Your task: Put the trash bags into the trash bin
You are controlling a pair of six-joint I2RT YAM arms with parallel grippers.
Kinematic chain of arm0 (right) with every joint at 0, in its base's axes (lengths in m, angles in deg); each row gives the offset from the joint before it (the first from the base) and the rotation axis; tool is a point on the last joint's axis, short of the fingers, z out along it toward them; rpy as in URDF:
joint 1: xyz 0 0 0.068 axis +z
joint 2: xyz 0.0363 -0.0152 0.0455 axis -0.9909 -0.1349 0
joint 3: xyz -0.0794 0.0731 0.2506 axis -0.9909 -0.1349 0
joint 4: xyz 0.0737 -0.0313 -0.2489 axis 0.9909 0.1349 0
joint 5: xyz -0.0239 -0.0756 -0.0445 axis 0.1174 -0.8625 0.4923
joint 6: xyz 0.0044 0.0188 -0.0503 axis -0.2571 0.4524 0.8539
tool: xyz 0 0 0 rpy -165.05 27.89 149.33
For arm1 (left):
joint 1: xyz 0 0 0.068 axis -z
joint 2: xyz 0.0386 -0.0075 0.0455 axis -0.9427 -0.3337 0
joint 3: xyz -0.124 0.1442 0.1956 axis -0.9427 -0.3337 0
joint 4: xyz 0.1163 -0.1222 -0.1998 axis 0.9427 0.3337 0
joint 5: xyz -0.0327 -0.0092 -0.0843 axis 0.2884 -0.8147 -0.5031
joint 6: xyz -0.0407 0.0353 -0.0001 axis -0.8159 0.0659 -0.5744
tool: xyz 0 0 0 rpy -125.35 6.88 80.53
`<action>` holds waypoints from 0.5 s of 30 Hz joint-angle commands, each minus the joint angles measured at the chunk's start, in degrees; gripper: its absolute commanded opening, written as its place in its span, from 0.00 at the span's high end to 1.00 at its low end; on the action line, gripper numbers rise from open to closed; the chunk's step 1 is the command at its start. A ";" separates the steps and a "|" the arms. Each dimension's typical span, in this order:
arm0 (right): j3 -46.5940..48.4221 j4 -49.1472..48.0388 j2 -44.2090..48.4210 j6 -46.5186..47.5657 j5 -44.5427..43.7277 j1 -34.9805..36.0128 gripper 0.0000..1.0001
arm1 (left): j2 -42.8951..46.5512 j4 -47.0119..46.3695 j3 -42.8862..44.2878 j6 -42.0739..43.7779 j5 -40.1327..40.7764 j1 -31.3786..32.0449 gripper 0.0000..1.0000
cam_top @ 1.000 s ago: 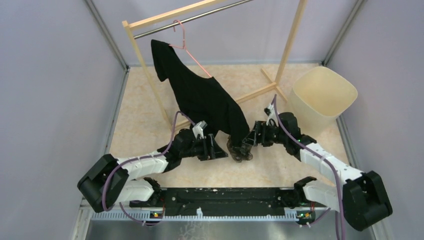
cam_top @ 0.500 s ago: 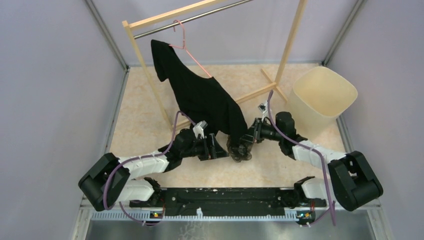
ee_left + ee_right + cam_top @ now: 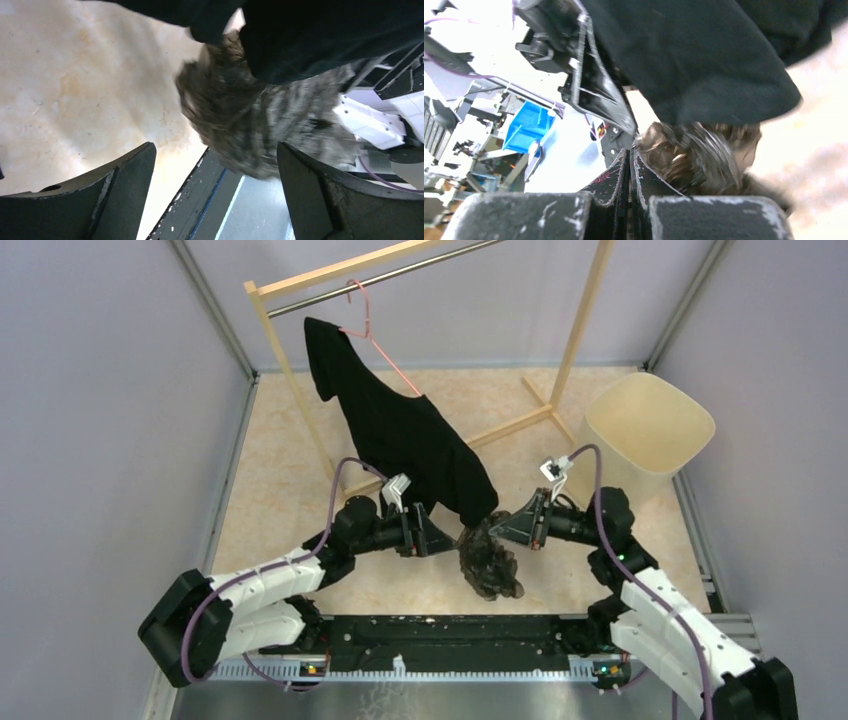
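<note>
A crumpled brown-grey trash bag (image 3: 489, 563) hangs in a bunch between the two grippers, just under the hem of the black T-shirt. My right gripper (image 3: 498, 529) is shut on its upper right edge; in the right wrist view the jaws (image 3: 630, 153) are pressed together with the glossy film (image 3: 704, 155) bunched beside them. My left gripper (image 3: 446, 540) stands open just left of the bag, and the bag (image 3: 250, 125) hangs blurred ahead of its wide-apart fingers (image 3: 215, 148), apart from them. The cream trash bin (image 3: 620, 466) stands at the far right, upright.
A wooden clothes rack (image 3: 288, 360) crosses the back of the floor, one foot (image 3: 540, 400) reaching toward the bin. A black T-shirt (image 3: 410, 440) on a pink hanger (image 3: 365, 325) droops between the grippers. Grey walls close in left and right.
My right gripper closed on the bag and lifted it off the floor, its arm swinging back to the right. The bag now hangs lower and longer. The left gripper stays open and has risen slightly.
</note>
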 commanded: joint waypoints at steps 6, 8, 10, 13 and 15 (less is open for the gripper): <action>8.39 -4.65 6.05 -4.72 9.12 0.75 1.00 | 8.24 -6.87 2.58 5.32 -6.39 -0.18 0.09; 8.90 -7.04 6.07 -6.23 10.50 1.25 1.00 | 9.54 -9.51 2.12 5.17 -9.83 -0.09 0.06; 9.57 -7.87 5.64 -6.44 10.74 2.08 1.00 | 10.36 -12.19 1.64 4.61 -12.19 -0.04 0.02; 10.27 -7.91 4.48 -6.42 9.58 3.07 1.00 | 10.04 -14.63 1.08 3.55 -14.10 0.00 0.02; 10.55 -5.98 3.65 -5.08 7.34 3.84 1.00 | 9.47 -13.99 1.57 3.30 -14.21 0.00 0.02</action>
